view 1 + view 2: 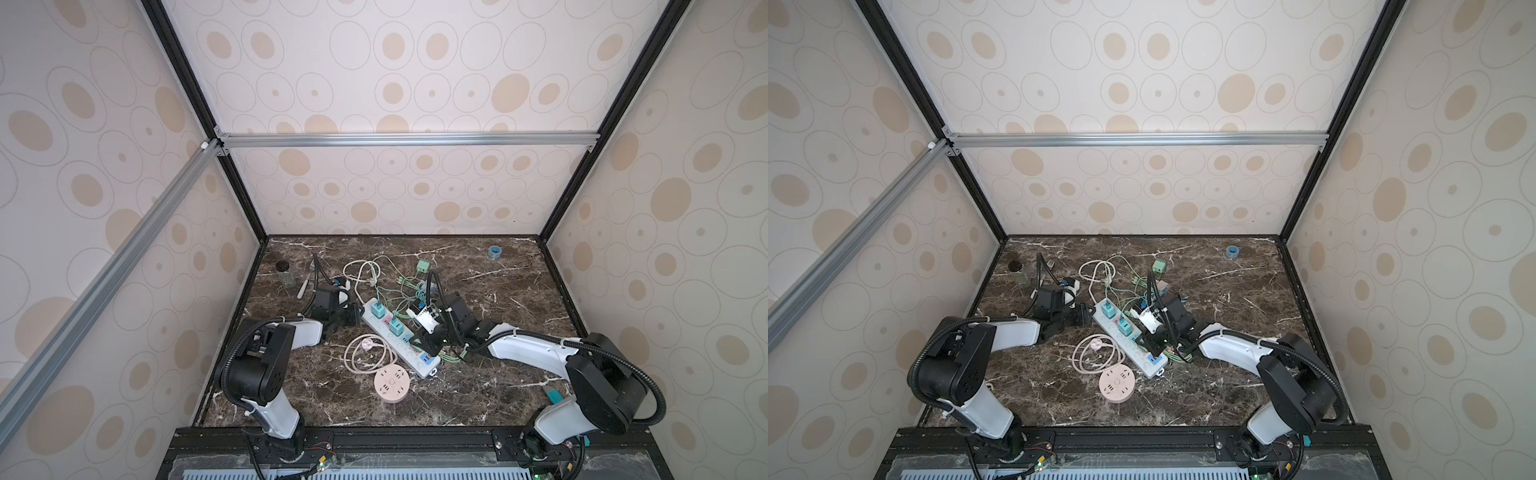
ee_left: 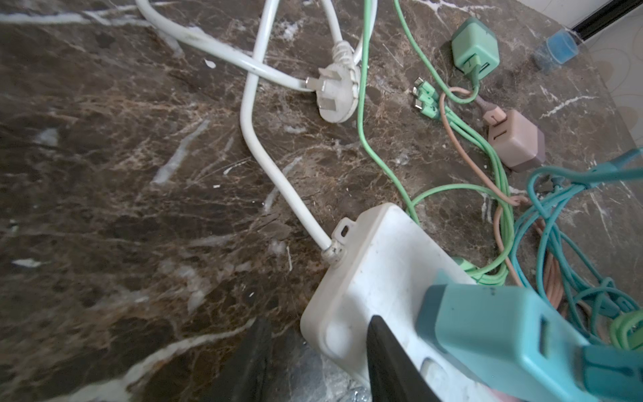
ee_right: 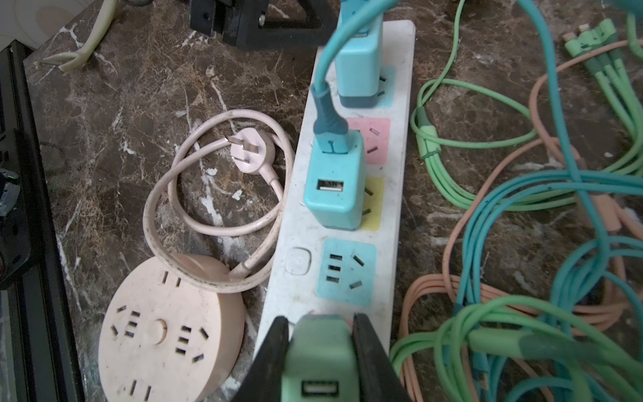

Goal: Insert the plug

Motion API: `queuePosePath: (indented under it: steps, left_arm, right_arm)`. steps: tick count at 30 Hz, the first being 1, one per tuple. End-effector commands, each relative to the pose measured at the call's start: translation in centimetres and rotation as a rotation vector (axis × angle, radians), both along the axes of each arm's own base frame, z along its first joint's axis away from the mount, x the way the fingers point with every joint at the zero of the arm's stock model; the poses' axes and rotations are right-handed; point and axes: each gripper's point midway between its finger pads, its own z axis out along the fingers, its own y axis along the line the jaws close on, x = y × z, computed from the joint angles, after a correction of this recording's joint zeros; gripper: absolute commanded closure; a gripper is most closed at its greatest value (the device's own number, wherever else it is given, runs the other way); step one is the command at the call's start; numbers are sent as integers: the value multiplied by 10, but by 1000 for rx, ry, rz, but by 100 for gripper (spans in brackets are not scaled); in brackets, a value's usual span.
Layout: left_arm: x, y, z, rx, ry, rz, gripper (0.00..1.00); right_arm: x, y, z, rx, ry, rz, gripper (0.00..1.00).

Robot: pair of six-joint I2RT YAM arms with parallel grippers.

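Note:
A white power strip point(image 1: 384, 332) point(image 1: 1115, 332) point(image 3: 299, 222) lies diagonally mid-table, with two teal chargers point(image 3: 334, 188) point(image 3: 358, 59) plugged in. Its pink socket point(image 3: 370, 139) and blue socket point(image 3: 346, 268) are bare. My right gripper point(image 3: 320, 318) point(image 1: 419, 340) is shut on a green charger plug point(image 3: 320, 351), held upright over the strip just past the blue socket; its prongs are hidden. My left gripper point(image 2: 318, 320) point(image 1: 355, 313) stands open at the strip's cord end point(image 2: 375, 278), one finger point(image 2: 389, 358) on the strip, the other point(image 2: 254, 355) on the table.
A round pink socket puck point(image 3: 167, 330) point(image 1: 392, 384) with its coiled cord lies beside the strip. Tangled green, teal and orange cables point(image 3: 522, 313) lie on the other side. Behind are the strip's white plug point(image 2: 337, 94), a green charger point(image 2: 475, 48), a mauve charger point(image 2: 516, 142), and blue tape point(image 1: 494, 251).

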Motion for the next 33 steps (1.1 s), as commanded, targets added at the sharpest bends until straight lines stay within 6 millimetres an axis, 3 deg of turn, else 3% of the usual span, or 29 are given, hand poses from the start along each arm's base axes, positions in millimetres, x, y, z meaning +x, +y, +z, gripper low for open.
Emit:
queuePosePath:
  steps: [1,13,33]
  left_arm:
    - [6,1,8,-15,-26,3,55]
    - [4,2,11,-28,-30,4,55]
    - [2,4,17,-52,-40,9,55]
  right_arm:
    - [1,4,-3,-22,-11,13,93]
    - [6,4,-8,-81,-62,-26,93]
    - [-10,-3,-40,-208,-96,-35,94]
